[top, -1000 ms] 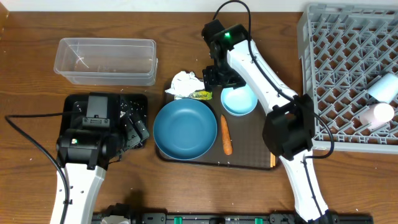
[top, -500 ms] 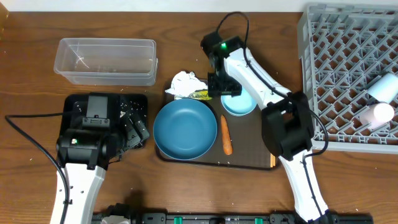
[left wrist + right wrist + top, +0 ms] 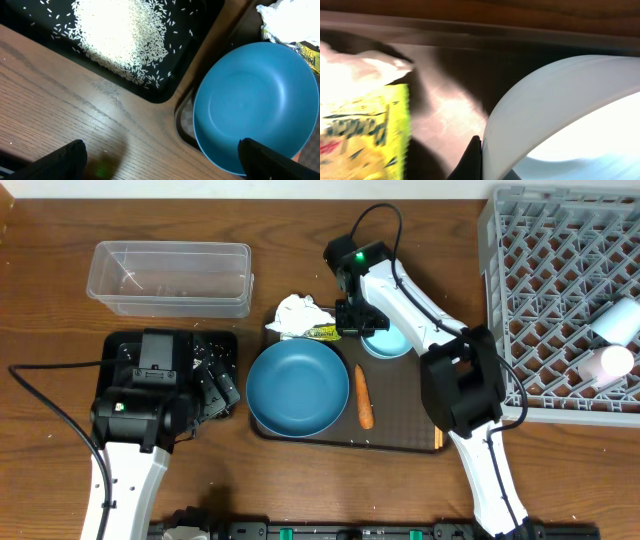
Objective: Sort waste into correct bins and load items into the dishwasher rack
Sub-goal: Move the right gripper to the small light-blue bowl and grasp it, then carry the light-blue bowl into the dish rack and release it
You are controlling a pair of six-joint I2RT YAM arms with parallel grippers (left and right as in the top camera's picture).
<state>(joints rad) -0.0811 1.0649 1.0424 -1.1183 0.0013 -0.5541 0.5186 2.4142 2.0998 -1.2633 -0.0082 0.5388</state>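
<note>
My right gripper (image 3: 357, 321) is shut on the left rim of the small light-blue bowl (image 3: 392, 341), which sits on the brown serving tray (image 3: 405, 415). In the right wrist view one dark finger (image 3: 473, 161) presses against the outside of that pale rim (image 3: 555, 100). The yellow-green wrapper (image 3: 365, 130) and the white tissue (image 3: 350, 70) lie just to its left. The large teal bowl (image 3: 297, 388) and the orange carrot (image 3: 364, 396) rest on the same tray. My left gripper (image 3: 162, 160) hangs open over bare wood between the black tray (image 3: 165, 90) of rice (image 3: 117, 35) and the teal bowl (image 3: 255, 100).
The clear tub (image 3: 170, 277) stands at the back left. The grey dishwasher rack (image 3: 560, 310) fills the right side and holds a white cup (image 3: 618, 320) and a pale pinkish cup (image 3: 603, 365). Two thin wooden sticks lie along the serving tray's right edge.
My right gripper came down a little toward the small light-blue bowl and shut on its rim. The left arm has not moved.
</note>
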